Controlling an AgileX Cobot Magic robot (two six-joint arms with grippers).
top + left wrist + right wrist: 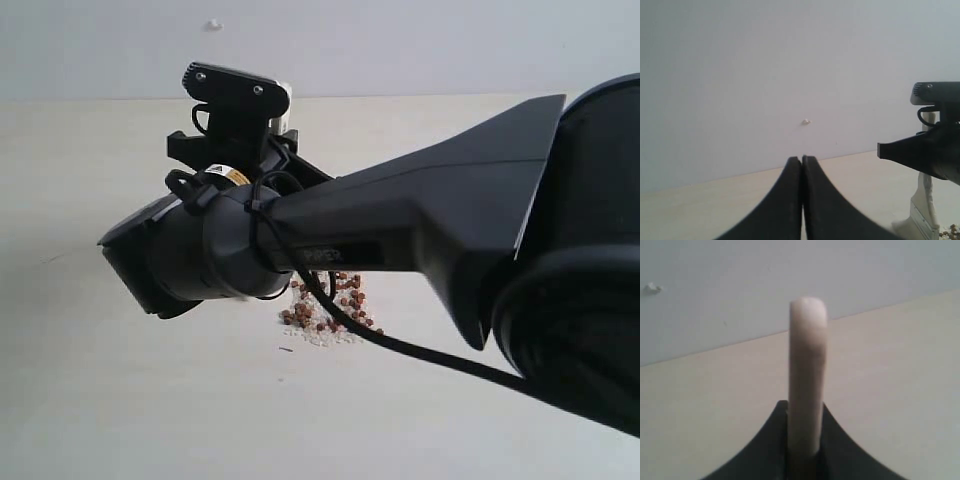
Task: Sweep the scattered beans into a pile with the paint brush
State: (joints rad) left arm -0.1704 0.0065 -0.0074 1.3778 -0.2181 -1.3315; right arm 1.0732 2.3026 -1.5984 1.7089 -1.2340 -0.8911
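Right wrist view: right gripper [805, 415] clamped on paint brush [807, 355] handle, handle in line with the jaws. Beans [352, 298] just beside brush tip; left gripper [801, 161] closed, empty, farther from beans.

Only one word can be made out: faint dark-on-dark lettering [322, 255] that seems to read "PIPER". It stands on the side of the black arm [430, 200], well back from the right gripper [804, 407], just behind the rounded wrist housing [205, 245]. Closer to that gripper, on top of the wrist housing, sits a small white-and-yellow label [228, 174] with a black mark; its print is too small to read
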